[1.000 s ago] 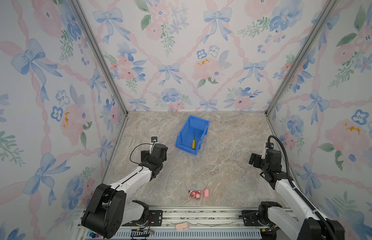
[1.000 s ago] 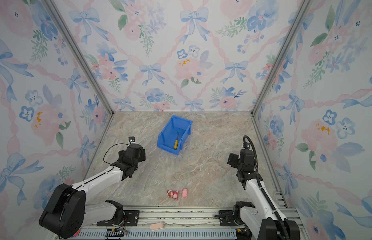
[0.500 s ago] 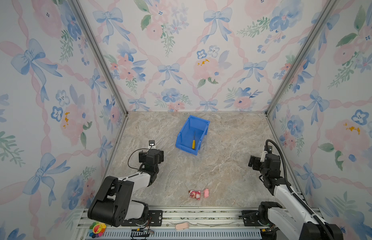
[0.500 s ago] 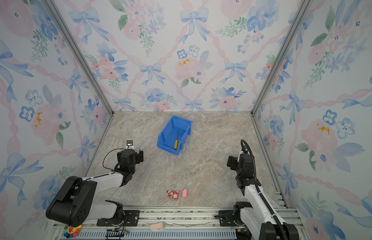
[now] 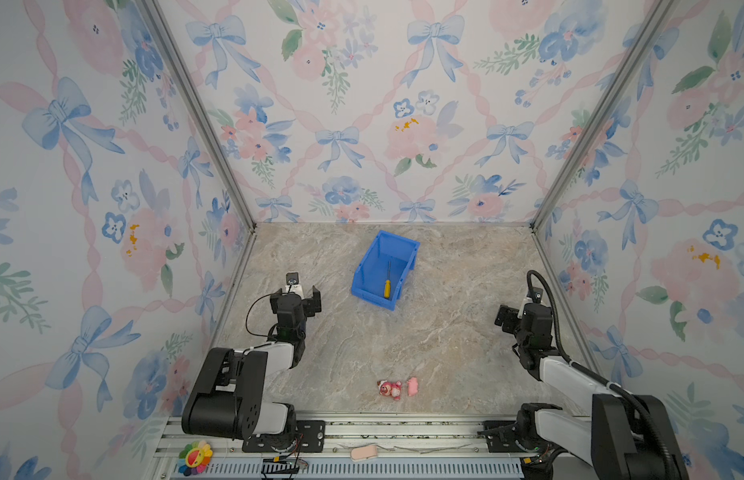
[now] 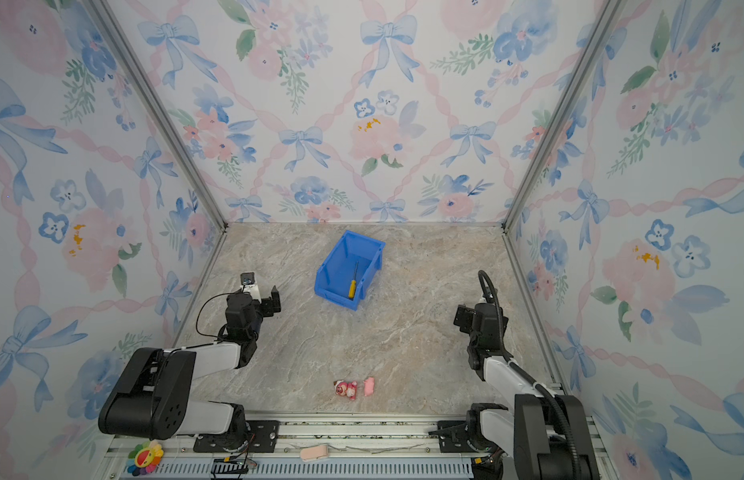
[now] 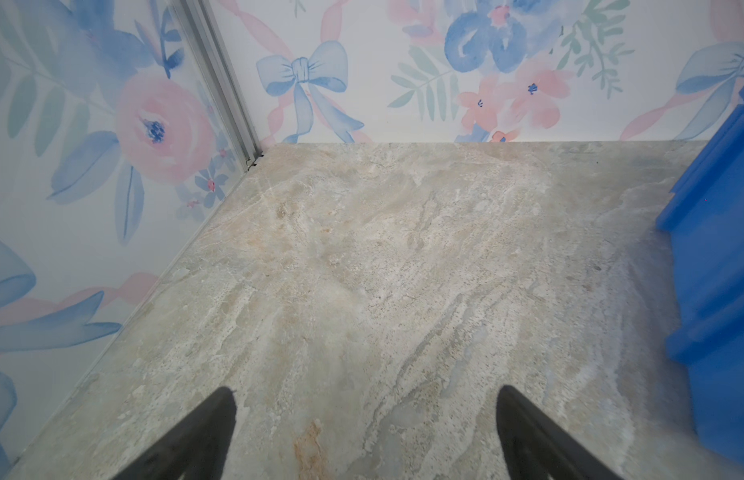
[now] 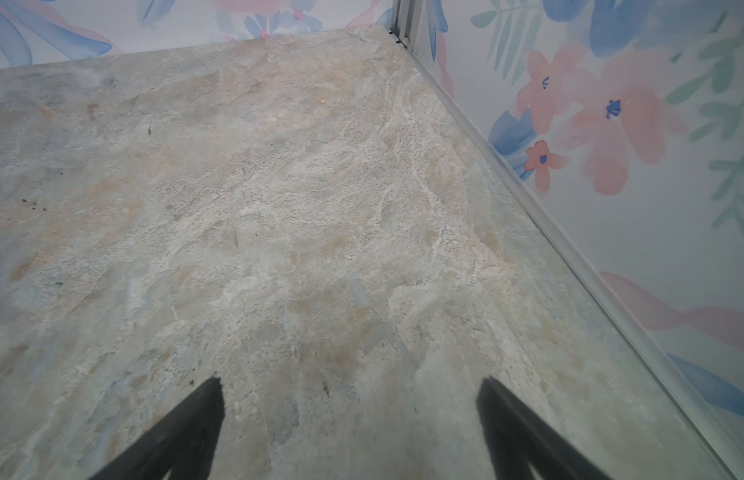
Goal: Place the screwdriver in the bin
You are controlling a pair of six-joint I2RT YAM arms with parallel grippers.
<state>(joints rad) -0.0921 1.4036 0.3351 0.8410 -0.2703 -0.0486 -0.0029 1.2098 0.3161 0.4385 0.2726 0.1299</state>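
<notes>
The yellow-handled screwdriver point(image 5: 387, 286) point(image 6: 352, 286) lies inside the blue bin point(image 5: 363, 266) point(image 6: 329, 266), handle toward the low front lip, in both top views. My left gripper point(image 5: 300, 294) point(image 6: 262, 297) hangs open to the left of the bin, apart from it. In the left wrist view its fingers point(image 7: 204, 432) frame bare table, with the bin's outer wall point(image 7: 719, 249) at the edge and the left gripper point(image 7: 366, 395) empty. My right gripper point(image 5: 515, 312) point(image 6: 473, 312) point(image 8: 349, 386) is open and empty near the right wall.
Two small pink toys point(image 5: 395, 388) point(image 6: 353, 388) lie near the table's front edge. A flower toy point(image 5: 194, 457) and a pink piece point(image 5: 364, 453) sit on the front rail. Patterned walls close the table on three sides.
The left arm has folded back toward its base while its gripper stays left of the bin. The right arm has shifted slightly. The screwdriver lies still in the bin.
</notes>
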